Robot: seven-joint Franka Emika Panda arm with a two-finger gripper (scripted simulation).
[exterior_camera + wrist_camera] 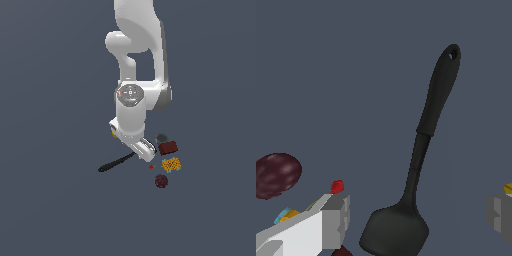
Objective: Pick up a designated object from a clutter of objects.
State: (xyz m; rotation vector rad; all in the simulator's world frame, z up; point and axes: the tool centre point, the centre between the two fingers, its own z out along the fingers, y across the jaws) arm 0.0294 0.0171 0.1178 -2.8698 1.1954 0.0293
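The black spatula (426, 125) lies flat on the dark floor; in the exterior view its handle (116, 163) sticks out toward that view's left from under the hand. My gripper (416, 220) is open, with one finger (333, 220) on each side of the wide blade and touching nothing. In the exterior view the gripper (145, 149) is still well above the blade end, which the hand hides.
The dark red block (168, 147), orange waffle block (171, 164), maroon ball (161, 180), grey round item (161, 137) and tiny red dot (151, 167) lie just to the exterior view's right of the hand. A yellow cube (115, 134) peeks out behind the wrist.
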